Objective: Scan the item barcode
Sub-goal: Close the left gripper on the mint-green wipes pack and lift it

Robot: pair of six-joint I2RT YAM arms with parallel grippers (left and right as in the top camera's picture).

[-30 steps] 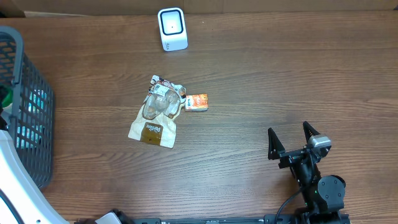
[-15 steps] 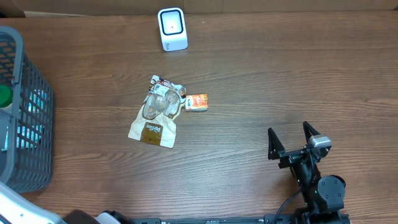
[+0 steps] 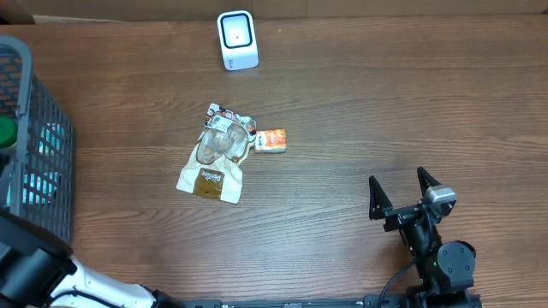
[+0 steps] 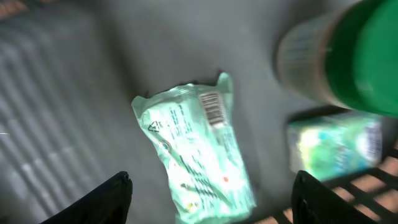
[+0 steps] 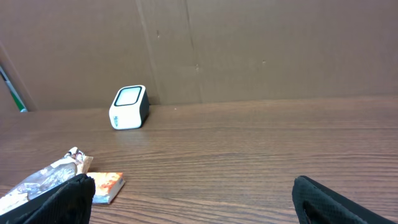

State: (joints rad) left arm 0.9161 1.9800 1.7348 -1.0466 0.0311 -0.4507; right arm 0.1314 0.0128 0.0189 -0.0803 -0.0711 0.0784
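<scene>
- Down in the basket [image 3: 38,184], on its floor: pale green packet [image 4: 196,146], lying flat, barcode [image 4: 213,107] face up near its upper end.
- Packet's long axis runs up and down my left wrist view, leaning a little from upper left to lower right. Its lower end sits nearest me.
- Left claw [image 4: 214,190] hangs right above that lower end. Fingers [image 4: 115,196] stand wide apart, one on each side of the packet's narrow width, with nothing between them and no touch that I can make out.
- My reading: the spread already crosses the short axis, so the coming move looks like a straight drop with no wrist turn. Picture is blurred, so height above the packet is uncertain.
- Neighbours: green-capped bottle [image 4: 348,56] up to the right, second green pack [image 4: 336,146] just beside the packet on the right. Both are near enough to catch that finger.
- Right claw [image 3: 396,178] is parked at the near right edge of the table [image 3: 385,94], spread fully open, empty, well apart from the basket. Left is the nearer arm by far.
- Scanner [image 3: 237,39] stands at the far edge, middle of the table, well apart from the basket. A brown pouch [image 3: 216,158] and an orange packet [image 3: 271,139] lie out on the wood between.
</scene>
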